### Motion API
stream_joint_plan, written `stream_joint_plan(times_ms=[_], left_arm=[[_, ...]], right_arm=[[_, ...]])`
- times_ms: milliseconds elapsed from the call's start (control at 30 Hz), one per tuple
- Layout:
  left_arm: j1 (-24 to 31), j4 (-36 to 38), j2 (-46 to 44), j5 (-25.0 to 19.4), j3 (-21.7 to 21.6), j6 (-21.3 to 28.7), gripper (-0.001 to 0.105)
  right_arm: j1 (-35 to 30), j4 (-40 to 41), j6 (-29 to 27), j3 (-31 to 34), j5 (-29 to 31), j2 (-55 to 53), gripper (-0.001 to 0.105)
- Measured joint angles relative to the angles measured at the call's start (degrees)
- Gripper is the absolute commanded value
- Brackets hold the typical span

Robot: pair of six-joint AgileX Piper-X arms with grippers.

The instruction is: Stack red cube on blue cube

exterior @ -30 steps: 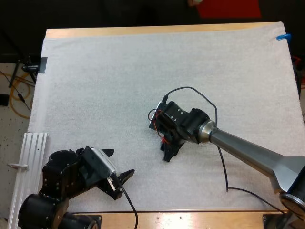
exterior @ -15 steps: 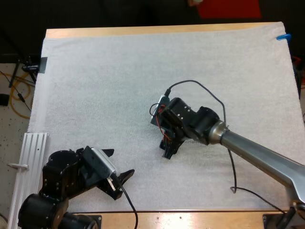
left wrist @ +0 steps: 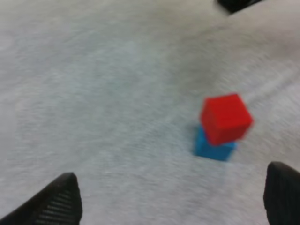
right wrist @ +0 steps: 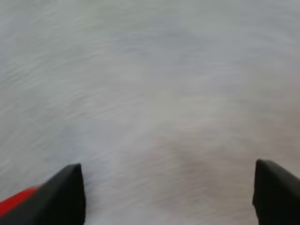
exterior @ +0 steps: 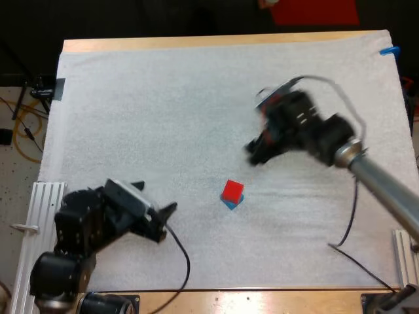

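A white mat (exterior: 163, 118) covers the wooden counter (exterior: 196, 42). The red cube (exterior: 232, 191) sits atop the blue cube (exterior: 230, 204) mid-mat, clear of the left fingers (left wrist: 56, 201) and right fingers (right wrist: 61, 197), both spread wide and empty.

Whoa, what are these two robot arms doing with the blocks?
They are stacking blocks. The red cube sits on top of the blue cube, a little crooked, on the white mat. Neither arm holds anything. The right gripper is open and well clear of the stack, and the left gripper is open too, pointing toward the stack from the left side. The stacking looks done.
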Motion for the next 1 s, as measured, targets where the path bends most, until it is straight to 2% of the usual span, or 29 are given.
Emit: stream_joint_plan(times_ms=[133,200,400,600,700,833,1000], left_arm=[[6.09,-2.49,3.34,0.0,-1.69,-0.11,0.076],[9.28,-3.4,5.32,-0.16,-4.06,0.05,0.076],[10.3,-4.43,7.15,-0.16,-10.19,0.66,0.076],[10.3,-4.45,7.15,-0.16,-11.8,0.65,0.076],[10.3,-4.17,6.97,-0.16,-11.8,0.65,0.076],[10.3,-4.07,4.59,-0.16,-11.8,0.65,0.076],[10.3,-3.7,-4.46,-2.22,-10.83,0.65,0.076]], right_arm=[[-7.62,-1.79,2.0,0.0,0.0,-1.46,0.07],[-12.84,-2.09,2.6,0.0,0.0,-3.13,0.07],[-24.52,-2.37,2.6,0.53,0.0,-9.61,0.07],[-35.53,-2.66,1.38,5.8,0.0,-20.13,0.07],[-38.86,-2.66,-0.37,9.42,0.0,-27.04,0.07],[-39.6,-2.66,-0.75,13.6,0.0,-35.37,0.07],[-39.49,-2.01,-0.79,18.79,-0.41,-46.84,0.07]])
